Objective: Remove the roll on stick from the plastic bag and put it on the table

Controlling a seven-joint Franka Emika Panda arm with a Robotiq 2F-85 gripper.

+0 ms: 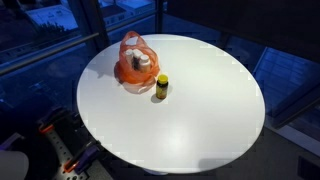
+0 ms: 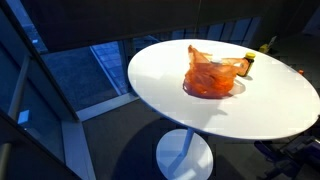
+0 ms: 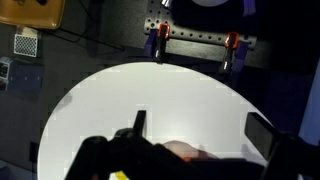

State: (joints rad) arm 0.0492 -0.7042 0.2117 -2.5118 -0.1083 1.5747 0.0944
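round white table [image 1: 200, 140] seen in both exterior views [image 2: 200, 120] and from the wrist [image 3: 150, 90]. an orange plastic bag [image 1: 135, 65] sits crumpled, mouth upward, toward one edge of the table and well in from the rim; in an exterior view its untied handle stands up [image 2: 212, 75] in an open loop. a small dark bottle [image 1: 161, 87] with a yellow cap stands upright on the bare tabletop, outside the bag and just beside it on the side nearer the table's centre; it shows again behind the bag in an exterior view [image 2: 248, 62]. a pale round-topped item [image 1: 141, 62] lies inside the bag, visible through its opening. which of the two is the roll on stick cannot be told.

the gripper [image 3: 196, 122] appears only in the wrist view, entering from the bottom, its two dark fingers [image 3: 140, 120] spread wide apart with nothing between them. a blur of orange at the lower margin is the bag [image 3: 185, 152]. two orange-handled clamps [image 3: 158, 45] grip the dark mounting plate beyond the table.
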